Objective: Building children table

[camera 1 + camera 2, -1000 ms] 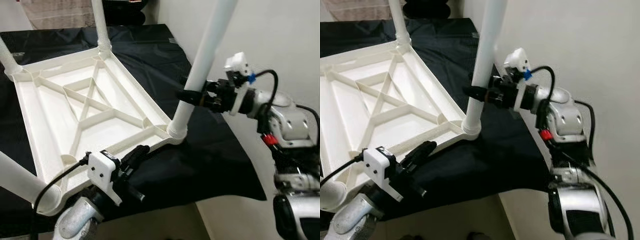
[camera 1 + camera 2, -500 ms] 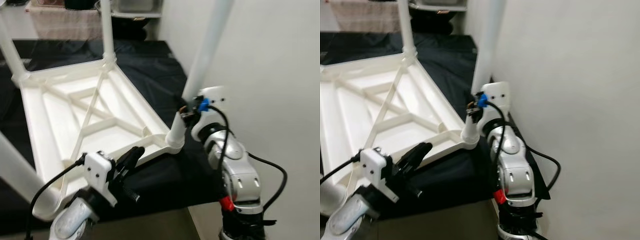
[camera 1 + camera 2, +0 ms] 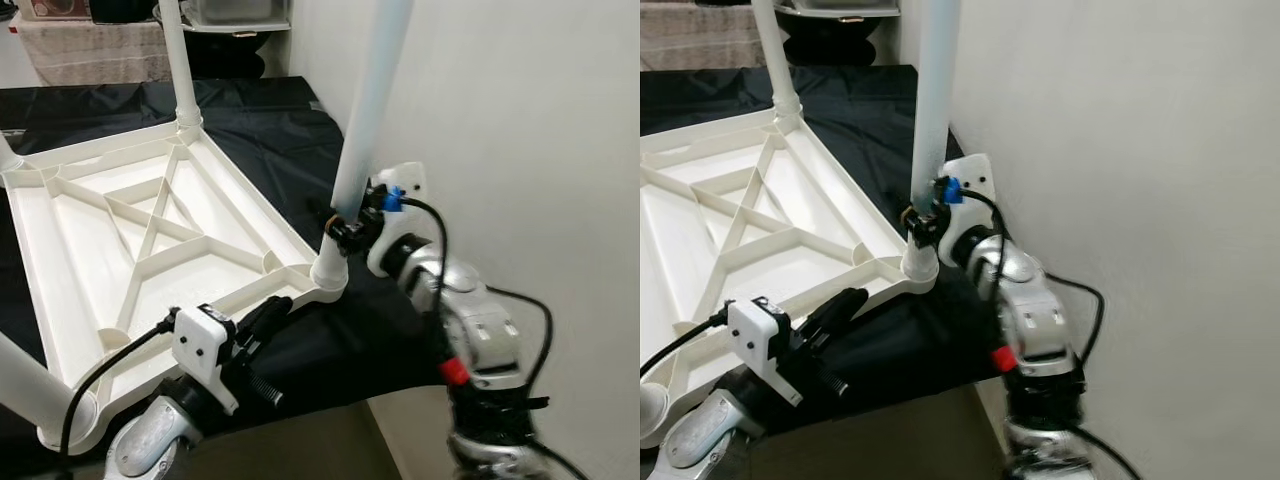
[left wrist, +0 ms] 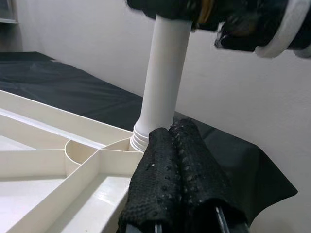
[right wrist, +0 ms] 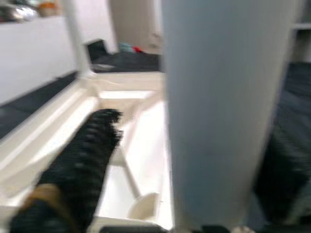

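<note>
A black-covered surface point(image 3: 250, 110) runs along a plain white wall and carries a white plastic table point(image 3: 150, 250) lying upside down, its ribbed underside up. Its legs stand upward, their tops cut off by the frame. The right hand point(image 3: 338, 226) is open around the nearest leg point(image 3: 360, 130) just above its socket at the table's corner; the right wrist view is blurred, with one black finger point(image 5: 77, 160) beside the pale leg. The left hand point(image 3: 268, 312), fingers pressed together, rests against the table's near edge just below that same corner. The black cloth hangs over the surface's edge beneath both hands.
</note>
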`<state>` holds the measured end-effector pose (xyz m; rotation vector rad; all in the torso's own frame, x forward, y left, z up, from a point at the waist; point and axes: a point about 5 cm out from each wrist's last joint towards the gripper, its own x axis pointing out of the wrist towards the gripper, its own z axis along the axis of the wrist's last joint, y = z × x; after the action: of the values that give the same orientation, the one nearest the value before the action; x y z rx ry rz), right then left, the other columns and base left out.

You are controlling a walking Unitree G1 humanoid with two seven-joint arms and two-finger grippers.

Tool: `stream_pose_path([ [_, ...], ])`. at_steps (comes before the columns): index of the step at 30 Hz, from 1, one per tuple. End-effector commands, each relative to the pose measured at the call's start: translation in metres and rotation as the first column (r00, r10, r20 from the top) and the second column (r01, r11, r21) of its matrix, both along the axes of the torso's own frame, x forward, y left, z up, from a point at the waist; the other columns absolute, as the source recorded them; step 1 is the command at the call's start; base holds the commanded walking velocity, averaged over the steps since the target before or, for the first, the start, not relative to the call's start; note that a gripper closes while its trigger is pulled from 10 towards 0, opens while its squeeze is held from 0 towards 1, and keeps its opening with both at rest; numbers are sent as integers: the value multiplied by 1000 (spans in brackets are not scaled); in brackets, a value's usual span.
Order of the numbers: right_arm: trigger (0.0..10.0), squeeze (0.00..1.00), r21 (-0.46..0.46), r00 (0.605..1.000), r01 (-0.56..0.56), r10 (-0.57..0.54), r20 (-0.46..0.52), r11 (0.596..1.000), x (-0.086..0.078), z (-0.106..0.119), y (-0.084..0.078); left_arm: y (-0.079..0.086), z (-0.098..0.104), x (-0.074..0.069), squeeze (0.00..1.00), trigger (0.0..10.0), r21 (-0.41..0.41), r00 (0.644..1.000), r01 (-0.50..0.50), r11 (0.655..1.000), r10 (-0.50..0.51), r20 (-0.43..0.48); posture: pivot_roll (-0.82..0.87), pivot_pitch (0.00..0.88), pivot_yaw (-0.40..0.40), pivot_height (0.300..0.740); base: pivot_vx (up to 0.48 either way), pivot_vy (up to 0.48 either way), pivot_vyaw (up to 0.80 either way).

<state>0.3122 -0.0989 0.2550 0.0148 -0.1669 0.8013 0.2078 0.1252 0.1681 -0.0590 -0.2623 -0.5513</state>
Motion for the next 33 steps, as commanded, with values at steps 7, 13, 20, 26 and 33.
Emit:
stream_pose_path([
  [7,10000,1000,-112,962,-238,250,107,965,-3,29,-14,-2,3,-6,0,10000,-6,1000,11,1000,-11,-3,-20,197,-116,740,0,0,0],
  [13,10000,0,-187,955,-240,266,133,953,25,46,-30,-2,3,-8,0,10000,-4,1000,13,1000,-14,-11,-2,203,-117,740,0,0,0],
  [20,0,0,-223,905,-387,415,94,895,24,55,-42,-2,3,-8,0,10000,-4,1000,7,1000,-7,-13,-3,206,-118,740,0,0,0],
  [26,0,0,-180,889,-431,450,82,884,17,58,-53,-2,3,-7,0,10000,-6,1000,9,1000,-9,-15,-16,199,-118,740,0,0,0],
  [33,0,0,-84,992,-128,128,-8,988,17,14,-36,-1,0,-5,0,10000,-8,1000,11,1000,-11,-20,-32,179,-138,740,0,0,0],
])
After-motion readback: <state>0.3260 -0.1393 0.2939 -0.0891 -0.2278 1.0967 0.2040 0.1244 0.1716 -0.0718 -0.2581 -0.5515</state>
